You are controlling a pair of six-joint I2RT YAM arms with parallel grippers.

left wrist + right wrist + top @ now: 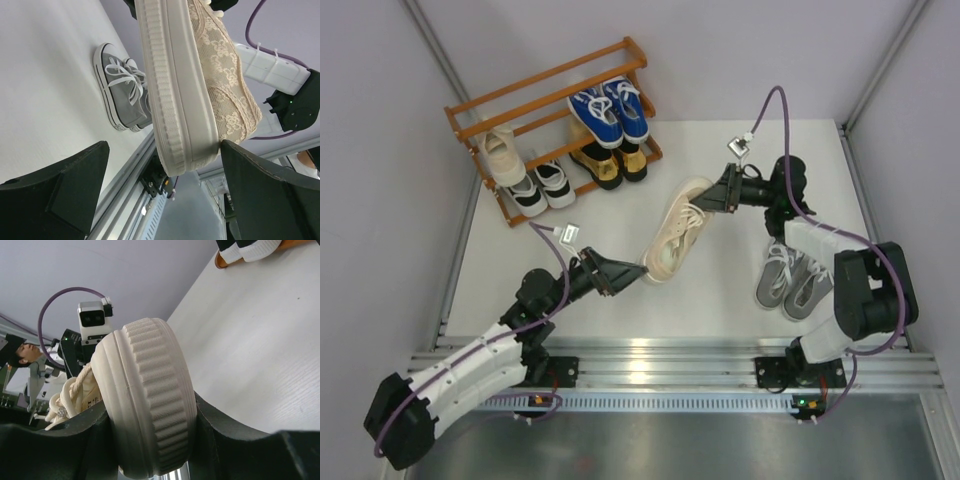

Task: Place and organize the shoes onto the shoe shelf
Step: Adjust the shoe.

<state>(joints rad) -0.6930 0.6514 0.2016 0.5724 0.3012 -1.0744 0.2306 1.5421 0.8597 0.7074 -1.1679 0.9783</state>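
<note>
Shoe shelf (pixel 634 52): stood at the far left of the bench (pixel 720 290). Only the top view showed all of it, with a second beige shoe (pixel 500 155), black-and-white sneakers (pixel 542 185), blue sneakers (pixel 610 112) and gold loafers (pixel 608 165) on it.
Left gripper (pixel 632 280): was wide and held nothing. Its wrist view showed black fingers (pixel 65 190) on each side of the shoe's end.
Beige shoe (pixel 678 230): was in the middle, between the two grippers.
Right gripper (pixel 708 200): was closed on the beige shoe's round end, seen best in its wrist view.
Grey sneakers (pixel 792 280): sat side by side on the bench, far right.
Feel and shape: the sole was thick, cream and ribbed. The lacy cloth showed only in the left wrist view. The shelf was thin orange-brown wooden bars.
</note>
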